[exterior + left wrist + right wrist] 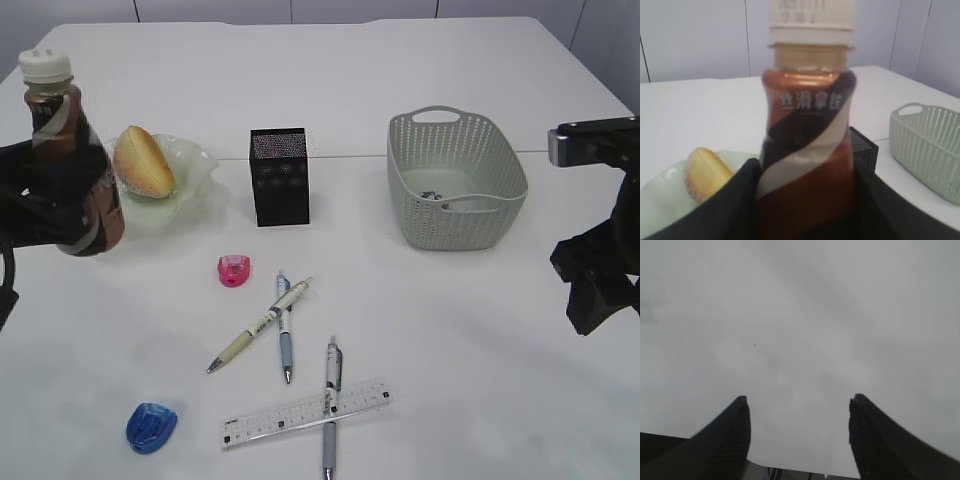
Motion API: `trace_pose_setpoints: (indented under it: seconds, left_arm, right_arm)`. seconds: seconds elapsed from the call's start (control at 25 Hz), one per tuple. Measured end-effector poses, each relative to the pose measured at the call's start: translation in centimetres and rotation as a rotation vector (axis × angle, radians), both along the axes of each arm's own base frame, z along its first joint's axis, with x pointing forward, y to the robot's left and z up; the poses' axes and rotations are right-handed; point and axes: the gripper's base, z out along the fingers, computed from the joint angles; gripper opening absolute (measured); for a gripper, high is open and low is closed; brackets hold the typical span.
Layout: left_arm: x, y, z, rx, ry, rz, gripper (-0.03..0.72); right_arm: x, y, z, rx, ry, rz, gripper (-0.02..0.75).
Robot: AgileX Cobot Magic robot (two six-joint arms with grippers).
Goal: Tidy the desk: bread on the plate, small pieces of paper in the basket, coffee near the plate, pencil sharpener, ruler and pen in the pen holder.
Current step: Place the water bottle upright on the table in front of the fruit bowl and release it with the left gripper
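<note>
The coffee, a brown bottle with a cream cap, is at the far left, just left of the plate. My left gripper is shut on its lower body, with a black finger on either side. The bread lies on the pale green plate. The black mesh pen holder stands mid-desk. The basket holds small pieces of paper. On the desk lie a pink pencil sharpener, a blue one, three pens and the clear ruler. My right gripper is open above bare desk.
The right arm hangs at the right edge, beside the basket. One pen lies across the ruler near the front edge. The other two pens cross each other in front of the pen holder. White wall panels stand behind the desk.
</note>
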Motion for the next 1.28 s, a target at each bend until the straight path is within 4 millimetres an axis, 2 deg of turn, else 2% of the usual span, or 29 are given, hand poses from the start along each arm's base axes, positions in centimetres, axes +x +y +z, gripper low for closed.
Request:
trace_pose_setpoints:
  seconds: [0.12,0.36,0.72,0.88,1.28]
  left_arm:
    - [0.5,-0.2,-0.8,-0.015,-0.021,-0.007,0.38]
    - [1.0,-0.4,-3.1,0.006,0.061,-0.006,0.378]
    - [1.1,-0.4,-3.5,0.01,0.076,-0.006,0.377]
    - [1.2,-0.4,-4.4,0.04,0.097,-0.006,0.377]
    - [3.7,-1.2,-6.4,0.061,0.142,-0.016,0.373]
  right_arm:
    - [0.0,0.0,0.0,0.0,0.0,0.0,0.459]
    - [0.0,0.0,0.0,0.0,0.001,0.0,0.459]
    - [0.0,0.0,0.0,0.001,-0.004,0.0,0.458]
    - [0.1,0.0,0.0,0.002,-0.01,0.0,0.459]
    - [0.1,0.0,0.0,0.002,-0.014,0.007,0.456]
